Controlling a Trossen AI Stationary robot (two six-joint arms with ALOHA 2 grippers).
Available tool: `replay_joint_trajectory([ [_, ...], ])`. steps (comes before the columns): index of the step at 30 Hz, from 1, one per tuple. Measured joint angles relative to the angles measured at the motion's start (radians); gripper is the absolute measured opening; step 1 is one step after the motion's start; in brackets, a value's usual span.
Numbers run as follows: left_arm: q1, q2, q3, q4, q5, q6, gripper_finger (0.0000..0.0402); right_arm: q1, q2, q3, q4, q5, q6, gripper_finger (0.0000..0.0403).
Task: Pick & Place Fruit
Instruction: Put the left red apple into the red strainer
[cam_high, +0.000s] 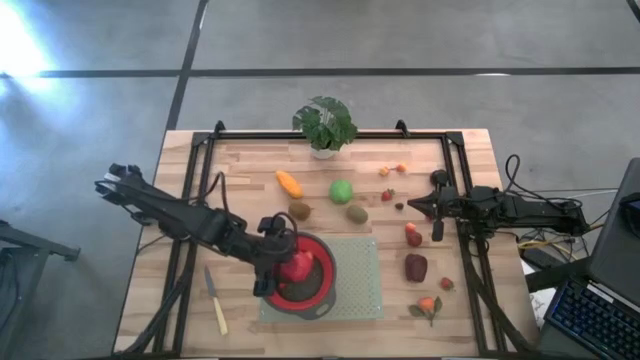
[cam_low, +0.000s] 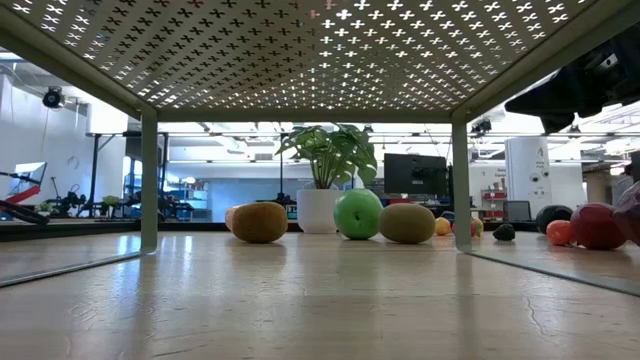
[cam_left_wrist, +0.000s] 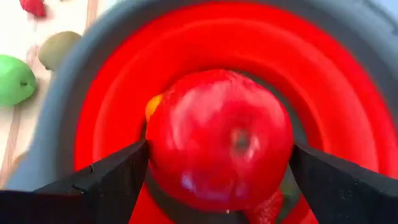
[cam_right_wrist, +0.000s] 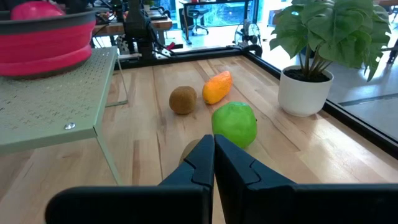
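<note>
The wooden table (cam_high: 250, 165) carries a potted plant (cam_high: 324, 124) at its far edge and a perforated stand (cam_high: 358, 282) near the front. Directly on the wood lie a green ball (cam_high: 341, 190), two kiwis (cam_high: 299, 210), an orange piece (cam_high: 288, 183), a dark-red lump (cam_high: 415, 267) and a knife (cam_high: 216, 301).

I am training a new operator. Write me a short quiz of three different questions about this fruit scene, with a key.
1. True or false: the red apple sits between the open fingers of the left gripper, over the red bowl.
2. Which stands nearest the potted plant? A) green ball B) knife C) dark-red lump
3. Fill in: the right gripper, waiting at the table's right side, is ____.

Key: 1 true; 2 A; 3 shut
</note>
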Motion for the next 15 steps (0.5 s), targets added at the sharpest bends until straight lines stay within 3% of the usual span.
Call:
replay_joint_trajectory([
  [15, 0.0, 0.0, 0.002, 0.015, 0.011, -0.04, 0.0387, 0.0, 0.0, 0.0, 0.0, 0.0, 0.0, 0.0008],
])
